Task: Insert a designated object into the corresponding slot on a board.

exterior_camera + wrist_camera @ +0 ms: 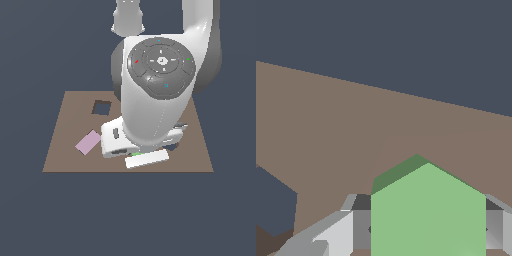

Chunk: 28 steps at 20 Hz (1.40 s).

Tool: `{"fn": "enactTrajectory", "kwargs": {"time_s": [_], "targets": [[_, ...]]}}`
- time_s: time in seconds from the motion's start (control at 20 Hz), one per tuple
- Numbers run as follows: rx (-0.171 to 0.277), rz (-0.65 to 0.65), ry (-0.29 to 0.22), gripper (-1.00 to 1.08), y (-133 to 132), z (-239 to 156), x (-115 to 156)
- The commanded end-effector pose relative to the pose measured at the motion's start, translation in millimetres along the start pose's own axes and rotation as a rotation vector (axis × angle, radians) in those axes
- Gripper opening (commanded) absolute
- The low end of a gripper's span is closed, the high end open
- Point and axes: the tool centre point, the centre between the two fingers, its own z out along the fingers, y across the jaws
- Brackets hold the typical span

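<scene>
The light-green hexagonal piece sits between my two fingers, which press against its two sides. My gripper is shut on it, low over the brown board. A dark hole with angled edges, the slot, lies on the board a short way beside the piece, only partly in frame. In the exterior view my arm covers the board's middle. Only a green sliver of the piece shows under my hand. The slot is hidden there.
A pink rectangle lies on the board toward the exterior view's left. A dark square hole is behind it. The pink rectangle is out of the wrist view. The board's far edge runs across the wrist view.
</scene>
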Motion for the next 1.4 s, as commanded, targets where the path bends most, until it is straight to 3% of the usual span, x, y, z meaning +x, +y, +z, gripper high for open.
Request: {"fn": "enactTrajectory", "kwargs": {"time_s": [0.0, 0.65, 1.35], "targets": [[0.0, 0.011, 0.0, -1.0, -1, 0, -1], [0.0, 0.213, 0.0, -1.0, -16, -2, -11], [0.0, 0.661, 0.0, -1.0, -57, -6, -20]]}}
